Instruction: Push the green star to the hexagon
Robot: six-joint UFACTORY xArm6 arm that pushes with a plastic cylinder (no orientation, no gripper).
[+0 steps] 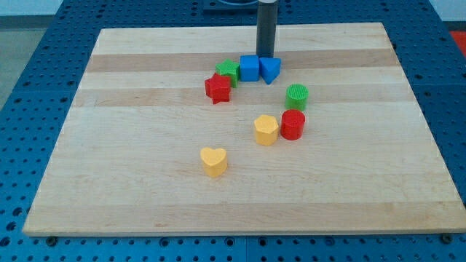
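Observation:
The green star (228, 70) lies near the view's top centre, wedged between a red star (218, 88) at its lower left and a blue cube (250, 68) on its right. The yellow hexagon (266, 130) sits lower and to the right, near the middle of the board, touching a red cylinder (293, 124). My tip (267, 57) stands just above the gap between the blue cube and a blue wedge-shaped block (270, 69), to the right of the green star and apart from it.
A green cylinder (297, 96) stands just above the red cylinder. A yellow heart (214, 161) lies alone towards the view's bottom. The wooden board (109, 182) is edged by a blue perforated table (29, 87).

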